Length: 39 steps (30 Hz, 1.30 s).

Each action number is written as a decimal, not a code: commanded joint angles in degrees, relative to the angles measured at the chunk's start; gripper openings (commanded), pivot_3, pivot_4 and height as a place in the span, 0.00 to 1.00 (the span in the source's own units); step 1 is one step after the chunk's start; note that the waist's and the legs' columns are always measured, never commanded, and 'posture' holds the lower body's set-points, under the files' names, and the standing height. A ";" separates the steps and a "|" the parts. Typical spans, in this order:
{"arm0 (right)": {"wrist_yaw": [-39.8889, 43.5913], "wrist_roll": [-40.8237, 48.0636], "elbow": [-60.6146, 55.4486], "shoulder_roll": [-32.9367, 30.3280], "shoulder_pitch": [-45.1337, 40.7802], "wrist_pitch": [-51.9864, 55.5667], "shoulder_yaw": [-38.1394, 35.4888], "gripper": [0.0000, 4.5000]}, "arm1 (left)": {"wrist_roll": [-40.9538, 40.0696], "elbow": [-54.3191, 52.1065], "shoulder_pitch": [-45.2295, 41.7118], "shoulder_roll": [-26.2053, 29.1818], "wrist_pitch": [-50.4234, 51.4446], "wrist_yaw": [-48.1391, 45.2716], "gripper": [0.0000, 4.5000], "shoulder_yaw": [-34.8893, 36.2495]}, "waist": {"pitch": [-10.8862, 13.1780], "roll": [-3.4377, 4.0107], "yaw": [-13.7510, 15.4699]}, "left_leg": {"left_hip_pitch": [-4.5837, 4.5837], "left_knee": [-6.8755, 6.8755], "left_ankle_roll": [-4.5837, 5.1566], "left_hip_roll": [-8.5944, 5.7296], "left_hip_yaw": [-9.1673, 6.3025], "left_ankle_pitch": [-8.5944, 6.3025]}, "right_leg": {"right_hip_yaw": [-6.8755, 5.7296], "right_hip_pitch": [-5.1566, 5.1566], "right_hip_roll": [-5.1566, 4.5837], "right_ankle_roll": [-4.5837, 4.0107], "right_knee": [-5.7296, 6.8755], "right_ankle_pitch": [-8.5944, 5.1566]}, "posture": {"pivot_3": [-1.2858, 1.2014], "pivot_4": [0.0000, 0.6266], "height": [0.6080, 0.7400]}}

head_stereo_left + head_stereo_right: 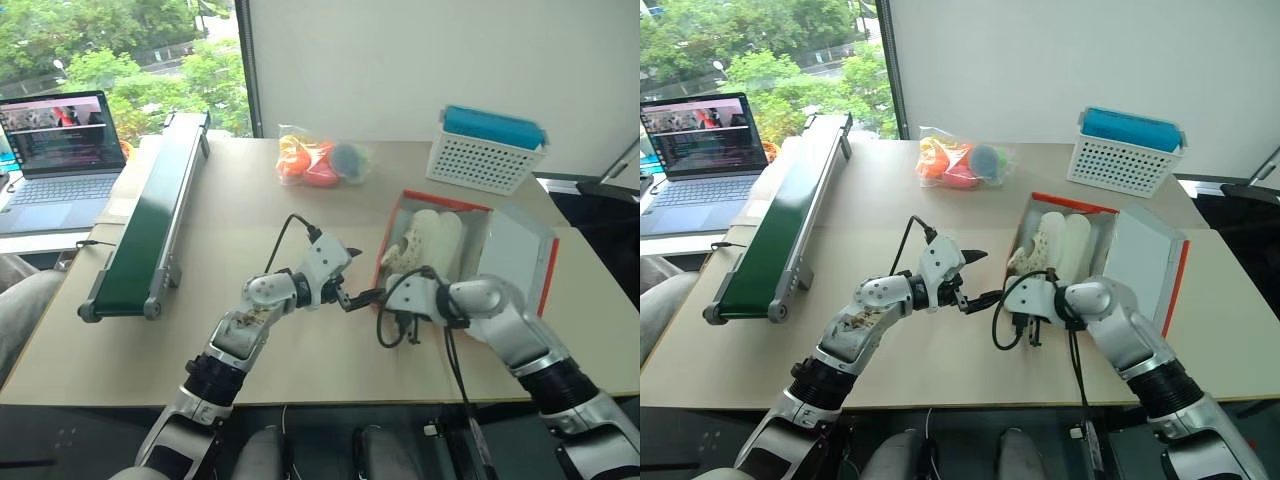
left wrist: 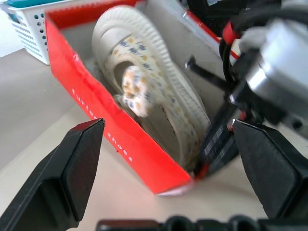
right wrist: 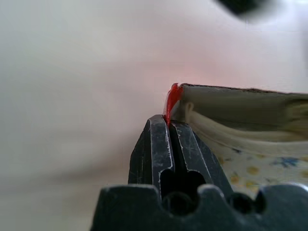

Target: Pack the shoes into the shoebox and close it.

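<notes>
The orange-red shoebox [image 1: 384, 240] lies open on the table's right half, its lid [image 1: 520, 255] folded out to the right. Both cream shoes [image 1: 432, 238] lie side by side inside it; in the left wrist view one shoe [image 2: 144, 82] shows a flower-print insole. My right gripper [image 3: 167, 121] is at the box's near left corner [image 2: 159, 168], its fingers pressed together with the red wall edge rising from between the tips. Just left of that corner my left gripper [image 1: 356, 275] hovers, open and empty, pointing at the box.
A white perforated basket [image 1: 487, 160] with a blue top stands behind the box. A clear bag of colourful items [image 1: 322, 160] lies at the back centre. A green conveyor belt [image 1: 150, 220] runs along the left, with a laptop [image 1: 60, 150] beyond it.
</notes>
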 commanded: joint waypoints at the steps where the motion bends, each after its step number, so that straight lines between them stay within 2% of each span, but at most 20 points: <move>1: 0.88 1.30 -4.09 -3.31 0.90 3.48 -3.83 0.01 | -0.32 -0.44 -1.37 -0.51 -1.20 -0.51 1.00 -0.13 | 0.02 0.03 0.50 | -0.14 0.02 0.01 -0.02 -0.01 0.00 | -0.04 -0.09 -0.01 0.00 0.00 0.00 | 0.52 0.24 0.73; 7: -1.28 2.84 -8.86 -4.92 3.36 10.10 -7.87 0.01 | -0.28 -0.25 -1.40 -0.55 -1.27 -0.83 1.00 -0.16 | 0.19 0.25 0.70 | -0.37 0.08 0.08 -0.03 0.00 -0.05 | -0.07 -0.22 -0.01 0.02 -0.02 0.00 | 0.52 0.24 0.73; 12: -5.14 9.04 -13.45 -1.50 3.59 26.68 -17.27 0.01 | -0.23 -0.24 -1.12 -0.53 -1.33 -0.82 1.00 -0.14 | 0.24 0.32 0.82 | -0.36 0.17 0.09 -0.03 -0.01 -0.04 | -0.08 -0.18 0.01 0.03 0.00 0.01 | 0.52 0.24 0.73; 13: -5.88 9.96 -14.16 -0.94 3.39 29.25 -18.53 0.11 | -0.23 -0.19 -1.09 -0.51 -1.37 -0.83 1.00 -0.12 | 0.24 0.32 0.85 | -0.36 0.17 0.09 -0.03 -0.02 -0.04 | -0.08 -0.18 0.01 0.03 0.00 0.01 | 0.52 0.24 0.73; 16: -7.64 12.80 -16.77 -0.02 3.27 35.79 -21.68 0.31 | -0.23 0.12 -1.14 -0.61 -1.50 -0.83 1.00 -0.09 | 0.24 0.33 0.86 | -0.36 0.15 0.09 -0.03 -0.04 -0.04 | -0.09 -0.19 0.01 0.04 0.01 0.01 | 0.52 0.24 0.73; 21: -11.42 16.77 -22.12 2.45 3.61 40.57 -23.41 0.71 | -0.17 0.76 -1.51 -1.17 -1.80 -0.77 1.00 -0.29 | 0.25 0.34 0.75 | -0.37 0.15 0.12 -0.03 -0.04 -0.06 | -0.09 -0.19 0.01 0.04 0.01 0.02 | 0.52 0.24 0.73; 25: -13.71 18.24 -23.76 2.47 4.73 42.57 -23.00 0.71 | -0.01 1.26 -1.73 -1.41 -2.16 -0.93 1.00 -0.20 | 0.25 0.34 0.60 | -0.36 0.16 0.12 -0.03 -0.03 -0.06 | -0.08 -0.18 0.02 0.05 0.02 0.01 | 0.52 0.24 0.73; 28: -18.10 19.90 -24.28 5.76 4.80 52.98 -28.26 0.71 | 0.13 1.42 -1.59 -1.35 -2.57 -0.76 1.00 -0.08 | 0.25 0.34 0.63 | -0.36 0.16 0.12 -0.03 -0.04 -0.06 | -0.09 -0.16 0.03 0.05 0.01 0.01 | 0.52 0.24 0.73; 31: -24.93 18.79 -24.39 16.15 0.85 69.05 -38.96 0.71 | 0.20 1.02 -1.11 -1.23 -2.52 -0.38 1.00 0.04 | 0.25 0.34 0.67 | -0.37 0.17 0.12 -0.01 -0.06 -0.06 | -0.08 -0.16 0.05 0.06 0.02 0.02 | 0.52 0.24 0.73; 34: -32.92 16.03 -26.52 31.84 -2.21 75.22 -55.56 0.71 | 0.17 0.42 -0.52 -1.15 -2.27 0.02 1.00 0.14 | 0.23 0.38 0.60 | -0.37 0.16 0.11 -0.01 -0.07 -0.05 | -0.08 -0.19 0.05 0.06 0.09 0.03 | 0.52 0.24 0.73; 36: -37.11 14.46 -30.80 39.53 -2.88 75.39 -62.47 0.59 | 0.11 0.21 -0.14 -0.96 -2.24 0.21 1.00 0.26 | 0.21 0.50 0.59 | -0.37 0.13 0.08 0.00 -0.12 -0.04 | -0.09 -0.20 0.09 0.06 0.13 0.03 | 0.52 0.24 0.73; 39: -40.88 14.13 -37.29 46.32 -0.94 75.39 -65.39 0.39 | 0.09 0.32 0.17 -0.74 -2.43 0.30 1.00 0.35 | 0.25 0.90 0.53 | -0.47 0.10 0.07 -0.03 -0.10 -0.04 | -0.08 -0.32 0.10 0.07 0.16 0.02 | 0.52 0.24 0.73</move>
